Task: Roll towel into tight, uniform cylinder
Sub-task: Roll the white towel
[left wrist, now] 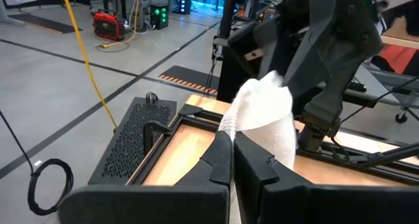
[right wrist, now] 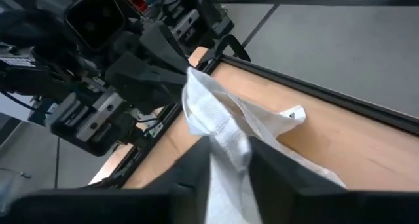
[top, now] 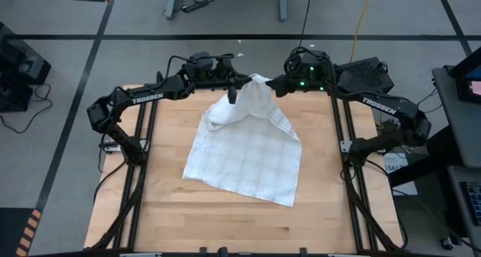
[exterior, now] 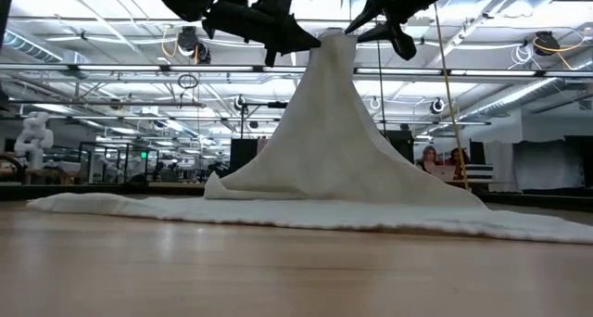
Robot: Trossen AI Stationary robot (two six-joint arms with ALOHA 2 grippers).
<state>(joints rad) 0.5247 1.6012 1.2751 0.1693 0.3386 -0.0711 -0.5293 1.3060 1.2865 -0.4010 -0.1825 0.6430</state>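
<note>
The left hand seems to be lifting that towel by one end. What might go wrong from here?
The towel hangs in a peak from the left hand, pinched at one bunched end, so it may drop in a crumpled heap rather than flat. The right hand is still closing on the cloth, which might slip out. Most of the cloth lies skewed on the table, so a roll could start crooked.

White towel (top: 248, 148) with faint grey grid; pale wooden table (top: 225, 219).
</note>
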